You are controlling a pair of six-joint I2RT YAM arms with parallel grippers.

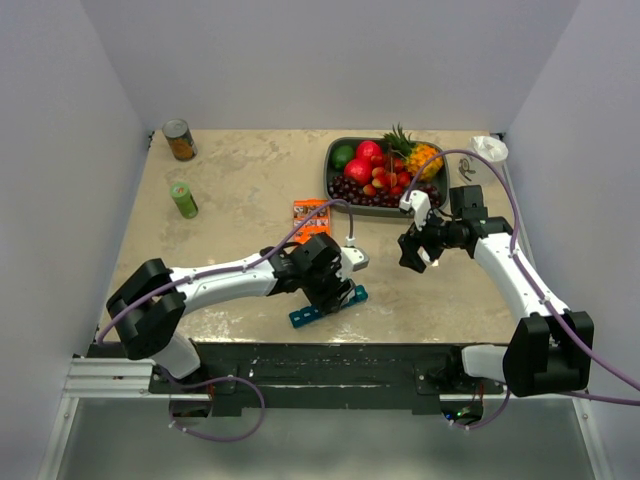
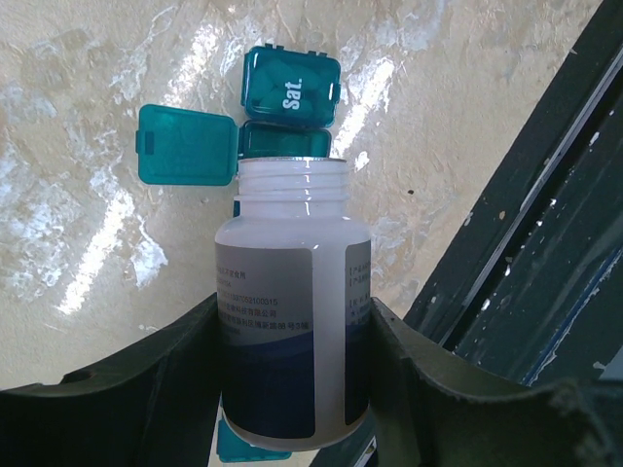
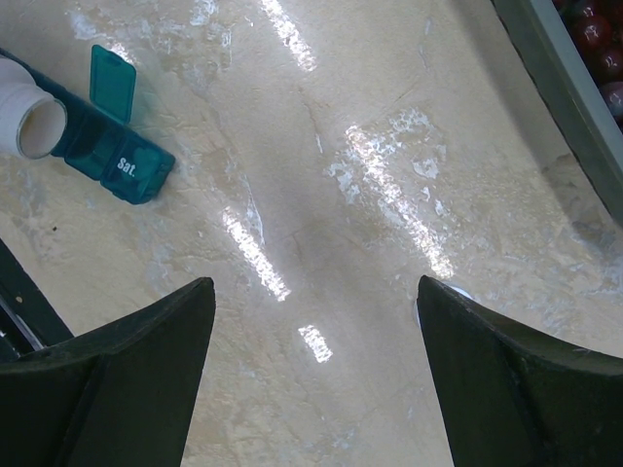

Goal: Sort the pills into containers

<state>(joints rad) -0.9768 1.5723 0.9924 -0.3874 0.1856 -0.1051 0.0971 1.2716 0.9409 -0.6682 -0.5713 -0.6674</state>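
Left wrist: pincer (image 2: 292,326) clamps bottle (image 2: 292,282) over organiser (image 2: 290,86).

Fingers (image 3: 117,379) wide apart above table (image 3: 321,243); white bottle (image 3: 29,117) at teal organiser (image 3: 122,163), lid (image 3: 112,83) open.

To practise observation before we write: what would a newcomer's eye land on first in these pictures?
First, the uncapped white bottle gripped in the left tool, its mouth over the teal pill organiser at the front of the table, one lid flipped open beside the compartment marked Sat. Next, the bright fruit in the dark tray at the far right. The right tool hangs open above the table.
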